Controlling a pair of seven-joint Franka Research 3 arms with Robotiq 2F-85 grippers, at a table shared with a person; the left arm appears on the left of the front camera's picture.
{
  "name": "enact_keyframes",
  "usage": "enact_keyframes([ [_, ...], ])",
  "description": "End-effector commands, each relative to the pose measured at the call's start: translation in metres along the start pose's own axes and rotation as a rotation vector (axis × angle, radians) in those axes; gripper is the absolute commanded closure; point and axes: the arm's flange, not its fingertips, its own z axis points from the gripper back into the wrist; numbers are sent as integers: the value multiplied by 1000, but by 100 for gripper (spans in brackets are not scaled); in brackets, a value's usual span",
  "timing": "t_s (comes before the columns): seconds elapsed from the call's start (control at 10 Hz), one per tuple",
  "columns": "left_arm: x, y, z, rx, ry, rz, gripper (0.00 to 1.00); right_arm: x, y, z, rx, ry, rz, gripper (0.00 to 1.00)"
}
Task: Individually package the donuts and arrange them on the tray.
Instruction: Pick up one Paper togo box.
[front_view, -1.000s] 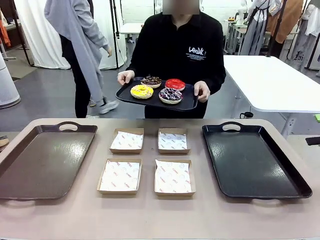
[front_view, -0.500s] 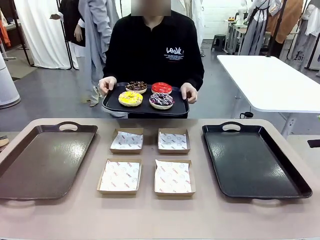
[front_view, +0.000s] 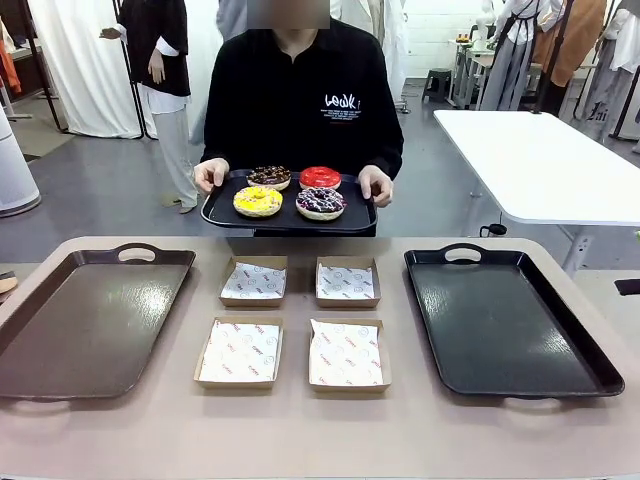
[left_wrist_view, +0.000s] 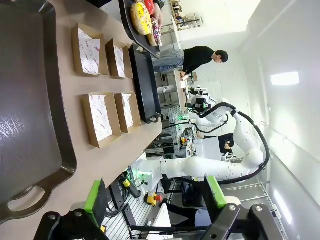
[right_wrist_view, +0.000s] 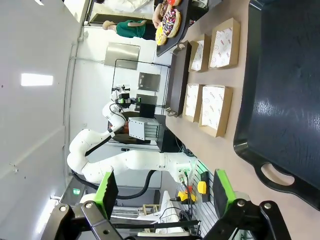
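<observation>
A person at the far side holds a small black serving tray (front_view: 218, 214) in both hands, above the table's far edge. On it lie the donuts: a yellow one (front_view: 258, 201), a red one (front_view: 320, 177), a chocolate one (front_view: 269, 176) and a sprinkled one (front_view: 320, 202). They also appear at the top of the wrist views, the yellow donut (left_wrist_view: 141, 11) in one and the sprinkled donut (right_wrist_view: 170, 19) in the other. My left gripper (left_wrist_view: 155, 197) is open and holds nothing, off the near left of the table. My right gripper (right_wrist_view: 164, 186) is open too, off the near right.
A large brown tray (front_view: 85, 320) lies at the table's left and a large black tray (front_view: 510, 320) at its right. Between them sit four paper-lined cardboard boxes, among them the far left box (front_view: 254, 281) and the near right box (front_view: 346, 353). A white table (front_view: 540, 160) stands behind.
The person has shifted to the left with the donut tray and lowered it slightly. Someone walking behind has moved off. Neither gripper has changed.
</observation>
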Motion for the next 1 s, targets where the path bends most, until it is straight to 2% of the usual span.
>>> enact_keyframes([
  [0.0,0,0,3,-13,-4,-12,0,1,1,2,22,-10,9,0],
  [0.9,0,0,3,-13,-4,-12,0,1,1,2,22,-10,9,0],
])
